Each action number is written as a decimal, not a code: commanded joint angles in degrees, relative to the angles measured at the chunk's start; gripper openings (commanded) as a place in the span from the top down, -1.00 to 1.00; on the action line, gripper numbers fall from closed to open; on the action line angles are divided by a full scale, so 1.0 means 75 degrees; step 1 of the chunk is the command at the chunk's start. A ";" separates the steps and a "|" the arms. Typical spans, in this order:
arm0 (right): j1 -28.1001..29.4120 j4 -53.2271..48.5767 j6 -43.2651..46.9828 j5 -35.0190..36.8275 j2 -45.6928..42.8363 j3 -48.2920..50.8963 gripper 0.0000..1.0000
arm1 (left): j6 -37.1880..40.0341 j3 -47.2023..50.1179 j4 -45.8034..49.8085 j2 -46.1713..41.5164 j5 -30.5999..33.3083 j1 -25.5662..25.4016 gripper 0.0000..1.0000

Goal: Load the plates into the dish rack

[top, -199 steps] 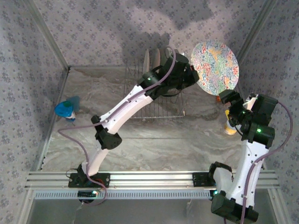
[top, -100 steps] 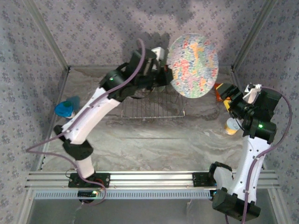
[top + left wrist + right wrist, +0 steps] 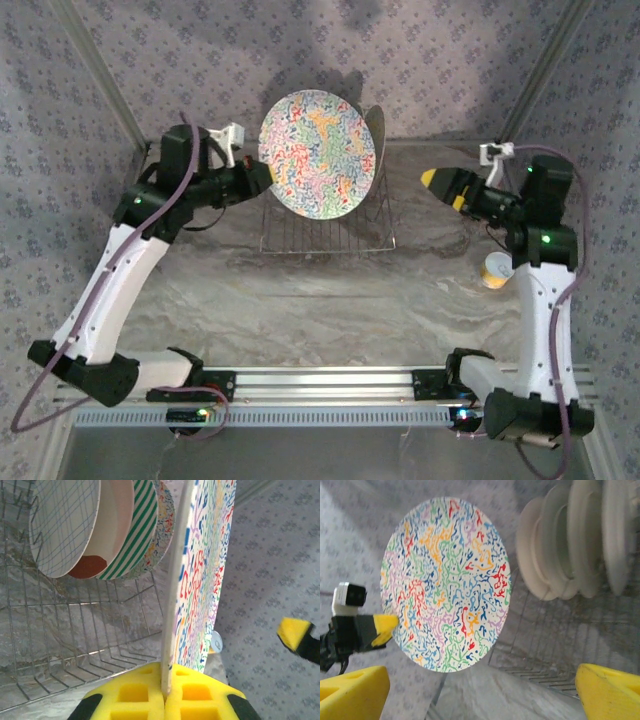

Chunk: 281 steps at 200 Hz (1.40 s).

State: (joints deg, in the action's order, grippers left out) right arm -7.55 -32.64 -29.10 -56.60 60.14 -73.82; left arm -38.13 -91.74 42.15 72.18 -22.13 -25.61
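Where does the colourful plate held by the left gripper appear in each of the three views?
Top external: plate upper centre, face-on, overlapping the rack.
Left wrist: plate edge-on at centre, in the left gripper; rack to its left.
Right wrist: plate left of centre, face-on; rack to its right.
Shared landmark: the rack.

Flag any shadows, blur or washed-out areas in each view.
Top external: dark shadow patches on the back wall above the floral plate. Left wrist: the left gripper at the bottom edge looks soft. Right wrist: the right gripper is blurred at both bottom corners, the racked plates pale and washed out.
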 commanded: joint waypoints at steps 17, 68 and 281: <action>0.1034 0.0484 0.0804 -0.0095 0.0646 -0.0459 -0.99 | 0.0944 0.0634 -0.0666 -0.0656 -0.2776 0.1102 1.00; 0.1614 0.0529 0.1479 -0.0356 0.1681 -0.1013 -0.96 | 0.1515 0.1302 -0.0760 -0.0677 -0.3770 0.1726 1.00; 0.2762 0.1462 0.1312 -0.1070 0.3044 -0.1031 0.38 | 0.1521 0.1732 -0.1155 -0.0167 -0.4542 0.1850 1.00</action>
State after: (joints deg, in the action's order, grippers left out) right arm 12.80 -23.00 -19.22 -62.54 82.94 -80.84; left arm -26.57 -78.78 37.63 71.37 -53.28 -11.99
